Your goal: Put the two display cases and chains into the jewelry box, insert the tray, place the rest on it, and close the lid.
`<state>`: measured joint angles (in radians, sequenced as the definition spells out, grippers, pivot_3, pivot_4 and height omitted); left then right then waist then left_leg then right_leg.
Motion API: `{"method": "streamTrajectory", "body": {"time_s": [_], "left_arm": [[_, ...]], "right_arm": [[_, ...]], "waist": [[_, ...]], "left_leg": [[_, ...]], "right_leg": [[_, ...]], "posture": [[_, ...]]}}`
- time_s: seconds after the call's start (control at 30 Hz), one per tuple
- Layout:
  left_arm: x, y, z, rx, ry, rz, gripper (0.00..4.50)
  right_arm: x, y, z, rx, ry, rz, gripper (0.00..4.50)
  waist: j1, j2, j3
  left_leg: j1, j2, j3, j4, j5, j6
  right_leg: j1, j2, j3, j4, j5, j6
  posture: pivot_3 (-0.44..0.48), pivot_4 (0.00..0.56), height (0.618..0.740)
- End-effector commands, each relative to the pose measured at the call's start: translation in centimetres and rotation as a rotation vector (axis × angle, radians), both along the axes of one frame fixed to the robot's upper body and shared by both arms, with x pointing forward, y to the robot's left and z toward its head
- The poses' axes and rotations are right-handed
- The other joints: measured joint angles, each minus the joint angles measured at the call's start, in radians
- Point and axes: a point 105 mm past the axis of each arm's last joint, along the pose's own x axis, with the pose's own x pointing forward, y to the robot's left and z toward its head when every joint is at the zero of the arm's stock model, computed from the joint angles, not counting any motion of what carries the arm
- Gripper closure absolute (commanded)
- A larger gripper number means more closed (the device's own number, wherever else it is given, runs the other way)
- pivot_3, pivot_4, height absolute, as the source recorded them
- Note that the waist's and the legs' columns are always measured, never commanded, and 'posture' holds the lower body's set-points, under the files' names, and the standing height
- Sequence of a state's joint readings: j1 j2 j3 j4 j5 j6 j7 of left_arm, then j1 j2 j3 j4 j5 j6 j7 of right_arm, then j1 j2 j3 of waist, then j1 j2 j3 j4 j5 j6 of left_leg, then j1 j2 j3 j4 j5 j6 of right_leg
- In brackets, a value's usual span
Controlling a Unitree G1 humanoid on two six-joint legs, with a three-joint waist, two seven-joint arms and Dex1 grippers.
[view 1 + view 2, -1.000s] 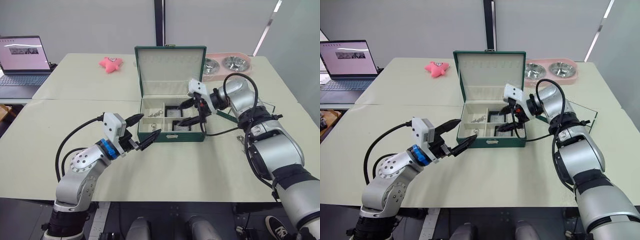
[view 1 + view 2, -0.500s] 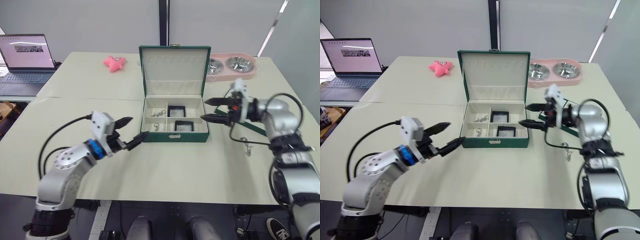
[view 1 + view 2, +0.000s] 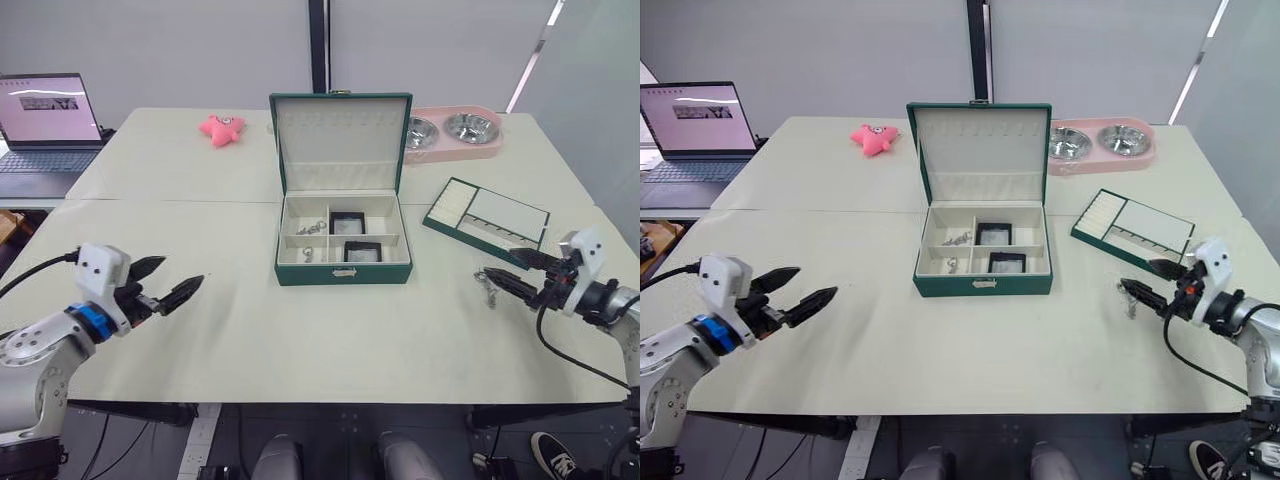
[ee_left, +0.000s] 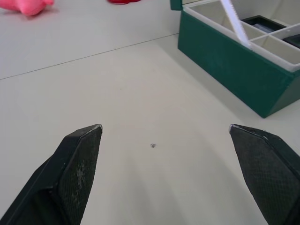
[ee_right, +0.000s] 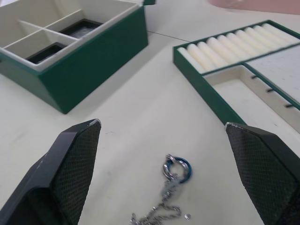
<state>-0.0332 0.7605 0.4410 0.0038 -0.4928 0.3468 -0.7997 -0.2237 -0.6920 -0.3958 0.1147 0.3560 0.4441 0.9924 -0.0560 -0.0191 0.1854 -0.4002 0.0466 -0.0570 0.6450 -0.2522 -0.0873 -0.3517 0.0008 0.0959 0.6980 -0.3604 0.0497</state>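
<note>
grippers, left (image 3: 172, 283) and right (image 3: 512, 270), both spread wide and empty, flanking jewelry box (image 3: 342, 271), well apart from its sides

Jewelry box (image 3: 342, 272): dark green outer skin with a faint leathery sheen; inside and lid (image 3: 340, 140) lined in matt cream fabric. Small metal clasp (image 3: 983, 284) at front. Tray (image 5: 243, 75): same green shell, soft cream padded rolls. Chain (image 5: 168, 197): bright polished metal, ring tinted blue. Display cases (image 3: 349, 221): matt black frames, glossy clear tops. Right gripper's fingers (image 5: 70, 164): matt black, finely cross-hatched pads. Table (image 4: 140, 93): smooth, pale, matt. Feeder (image 3: 455, 138): pink plastic, shiny steel bowls.
</note>
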Motion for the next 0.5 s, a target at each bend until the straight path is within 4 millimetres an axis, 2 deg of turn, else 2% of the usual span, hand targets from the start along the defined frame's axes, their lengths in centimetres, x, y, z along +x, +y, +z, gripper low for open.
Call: {"method": "streamTrajectory", "body": {"time_s": [0.03,0.23,0.5], "left_arm": [[-0.2,2.1,0.6,0.016,-0.054,0.073,0.00],[-0.8,3.9,-0.4,0.022,-0.073,0.172,0.00],[-0.9,4.5,-0.9,0.011,-0.114,0.253,0.00]], "right_arm": [[-0.6,-1.7,0.3,0.010,-0.071,-0.095,0.01],[-1.3,-4.1,-1.6,0.012,-0.108,-0.251,0.01],[-1.8,-6.1,-2.8,0.031,-0.144,-0.389,0.01]], "waist": [[0.000,0.000,0.000],[-0.001,0.000,0.000],[0.000,0.000,0.000]], "left_leg": [[0.000,0.000,0.000,0.000,0.000,0.000],[0.000,0.000,0.001,0.000,0.000,0.000],[0.001,0.000,0.001,0.000,0.000,0.000]], "right_leg": [[0.000,0.000,0.000,0.000,0.000,0.000],[0.000,0.000,0.001,0.000,0.000,0.000],[0.000,0.000,0.001,0.000,0.000,0.000]], "posture": [[0.000,0.150,0.740],[0.000,0.150,0.740],[0.000,0.150,0.740]]}}
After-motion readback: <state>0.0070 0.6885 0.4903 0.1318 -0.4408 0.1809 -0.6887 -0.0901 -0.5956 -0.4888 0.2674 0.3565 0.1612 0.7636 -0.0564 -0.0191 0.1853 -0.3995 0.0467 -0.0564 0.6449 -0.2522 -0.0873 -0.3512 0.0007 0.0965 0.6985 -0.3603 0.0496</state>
